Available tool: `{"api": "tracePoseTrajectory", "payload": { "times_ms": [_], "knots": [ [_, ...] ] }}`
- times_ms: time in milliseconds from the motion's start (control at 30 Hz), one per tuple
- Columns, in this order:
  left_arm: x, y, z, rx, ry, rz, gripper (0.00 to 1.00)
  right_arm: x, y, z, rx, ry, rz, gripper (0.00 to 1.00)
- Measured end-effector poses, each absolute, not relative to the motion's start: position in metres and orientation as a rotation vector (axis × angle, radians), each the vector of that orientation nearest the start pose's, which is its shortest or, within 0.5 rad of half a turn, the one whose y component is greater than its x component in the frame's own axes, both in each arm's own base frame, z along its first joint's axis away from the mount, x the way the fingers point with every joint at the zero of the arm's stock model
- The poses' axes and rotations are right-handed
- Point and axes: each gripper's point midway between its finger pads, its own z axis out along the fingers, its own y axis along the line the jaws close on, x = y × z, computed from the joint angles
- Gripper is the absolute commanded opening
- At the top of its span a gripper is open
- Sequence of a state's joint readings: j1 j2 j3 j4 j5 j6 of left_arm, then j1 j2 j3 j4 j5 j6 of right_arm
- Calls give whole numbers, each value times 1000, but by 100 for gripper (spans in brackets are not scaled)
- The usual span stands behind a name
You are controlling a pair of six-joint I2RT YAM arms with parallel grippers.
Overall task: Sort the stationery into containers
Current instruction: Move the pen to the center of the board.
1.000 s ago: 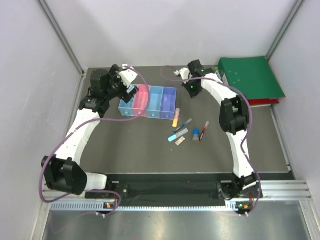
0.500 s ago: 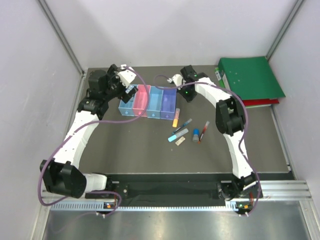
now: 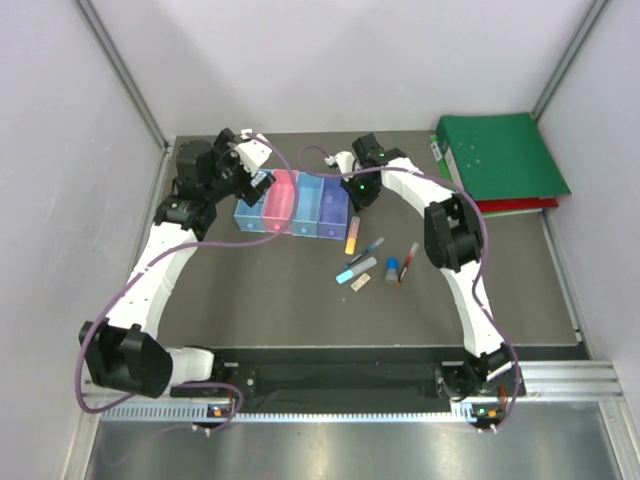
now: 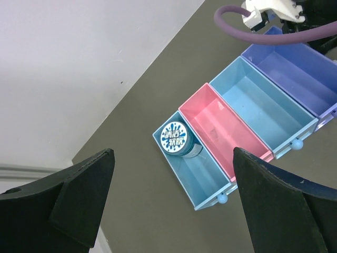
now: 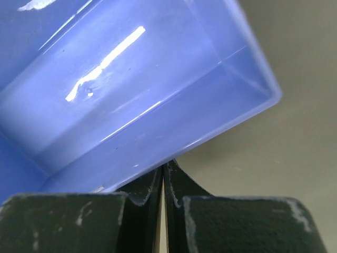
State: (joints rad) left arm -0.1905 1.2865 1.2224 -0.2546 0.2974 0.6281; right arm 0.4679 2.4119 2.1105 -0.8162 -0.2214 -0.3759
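Note:
Four containers stand in a row: blue (image 3: 250,212), pink (image 3: 282,200), light blue (image 3: 311,203) and purple (image 3: 336,206). A round blue disc (image 4: 175,138) lies in the far end of the blue bin (image 4: 208,187). My left gripper (image 4: 172,158) hangs open above that bin, holding nothing. My right gripper (image 5: 164,169) is shut and empty, its tips against the outer wall of the purple bin (image 5: 131,79) midway along its right side. In front of the bins lie an orange-yellow highlighter (image 3: 352,236), a dark pen (image 3: 367,249), a light-blue marker (image 3: 356,270), a tan eraser (image 3: 361,283), a small blue cylinder (image 3: 391,270) and a red pen (image 3: 407,262).
Green binders (image 3: 500,155) with a red one beneath lie at the back right corner. Grey walls close the table at the back and sides. The right arm's purple cable (image 4: 253,31) loops over the far end of the purple bin.
My right gripper has swung left from the back of the table to the purple bin's right side. The row of bins has shifted slightly left. The left gripper has barely moved.

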Motion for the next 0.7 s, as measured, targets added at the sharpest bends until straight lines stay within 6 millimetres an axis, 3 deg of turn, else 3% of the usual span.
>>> {"api": "tracePoseTrajectory", "payload": {
  "times_ms": [367,567,700],
  "knots": [
    [405,-106,304,934,1621,29,99,445,288,28,-1108,2477,563,0],
    [405,-106,304,937,1621,31,99,405,275,26,-1115,2553,594,0],
    [403,-105,308,934,1613,34,99,390,264,26,-1109,2597,570,0]
  ]
}}
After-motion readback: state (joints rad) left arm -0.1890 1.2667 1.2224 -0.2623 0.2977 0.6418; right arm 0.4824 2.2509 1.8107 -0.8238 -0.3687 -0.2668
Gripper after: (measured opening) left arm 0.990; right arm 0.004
